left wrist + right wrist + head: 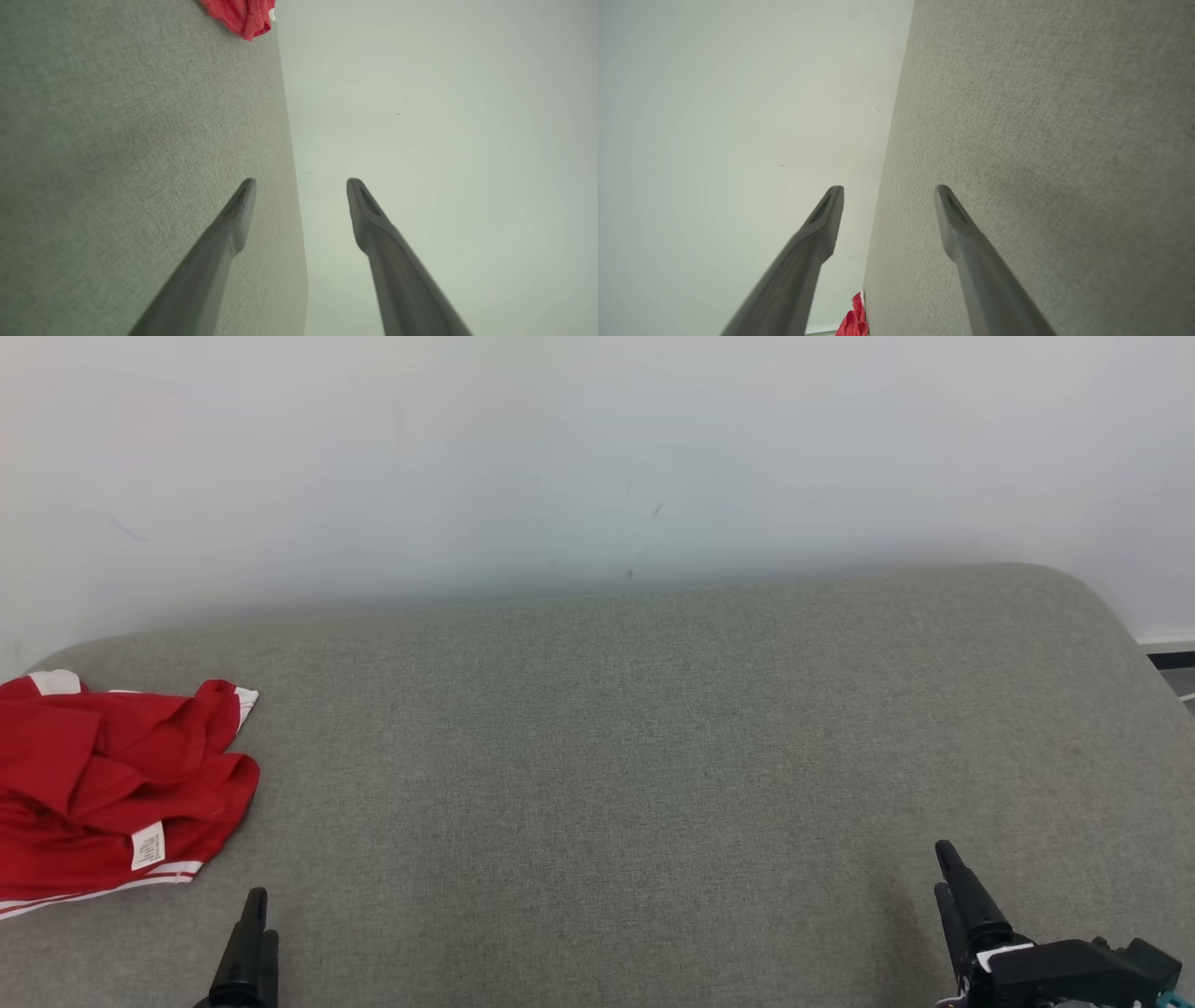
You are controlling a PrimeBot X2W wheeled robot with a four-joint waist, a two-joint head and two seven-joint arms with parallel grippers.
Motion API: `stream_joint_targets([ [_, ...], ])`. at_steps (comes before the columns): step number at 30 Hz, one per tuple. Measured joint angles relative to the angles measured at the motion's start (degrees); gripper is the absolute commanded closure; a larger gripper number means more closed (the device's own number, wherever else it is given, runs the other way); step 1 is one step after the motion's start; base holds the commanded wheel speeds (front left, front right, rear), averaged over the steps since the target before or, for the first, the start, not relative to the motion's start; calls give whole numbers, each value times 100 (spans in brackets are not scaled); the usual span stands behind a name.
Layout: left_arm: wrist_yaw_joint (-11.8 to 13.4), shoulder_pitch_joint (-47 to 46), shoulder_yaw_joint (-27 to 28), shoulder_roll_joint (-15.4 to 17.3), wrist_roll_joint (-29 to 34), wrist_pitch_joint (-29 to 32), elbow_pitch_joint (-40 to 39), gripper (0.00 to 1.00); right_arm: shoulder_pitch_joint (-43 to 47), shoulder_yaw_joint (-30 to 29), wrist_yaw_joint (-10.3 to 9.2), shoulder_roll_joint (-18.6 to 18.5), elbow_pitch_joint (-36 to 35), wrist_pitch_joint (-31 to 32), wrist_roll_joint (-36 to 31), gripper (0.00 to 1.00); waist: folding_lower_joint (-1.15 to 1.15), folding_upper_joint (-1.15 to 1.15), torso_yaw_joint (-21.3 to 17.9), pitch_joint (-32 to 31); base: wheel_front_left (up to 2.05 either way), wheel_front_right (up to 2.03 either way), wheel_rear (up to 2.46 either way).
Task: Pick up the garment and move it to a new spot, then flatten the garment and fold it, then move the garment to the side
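- Head view: a red garment with white trim lies crumpled at the far left of a grey cloth surface, partly cut off by the picture's left edge. A white label shows on its near side. A pale wall rises behind.
- Head view, low left: the left gripper points up the picture, just near and to the right of the garment, not touching it. Low right: the right gripper, well apart from the garment, over bare cloth. From this angle each pair of fingers overlaps, so their spread is hard to read here.
- Left wrist view: the left gripper has its two fingers spread wide with nothing between them. A corner of the garment shows at the top edge, far ahead.
- Right wrist view: the right gripper is likewise spread wide and holds nothing. A scrap of the garment shows at the bottom edge.
- Step in hand, as a judgement: the first one, picking up the garment, is not yet begun; it is unheld and unflattened.
- Next move, as a judgement: the left arm is closer, so it should swing left, lower its spread fingers over a raised fold and close on the cloth.
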Motion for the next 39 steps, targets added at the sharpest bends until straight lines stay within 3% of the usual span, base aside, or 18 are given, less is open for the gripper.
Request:
stream_joint_targets([
  [20,405,-24,-839,396,1662,-405,-88,0,-27,888,-392,-612,-19,-385,-1937,0,0,0,7,-201,0,0,0],
  [39,734,-55,-1577,726,3218,-708,-88,0,-105,961,-670,-655,134,-426,-4091,0,0,0,12,-410,0,0,0],
])
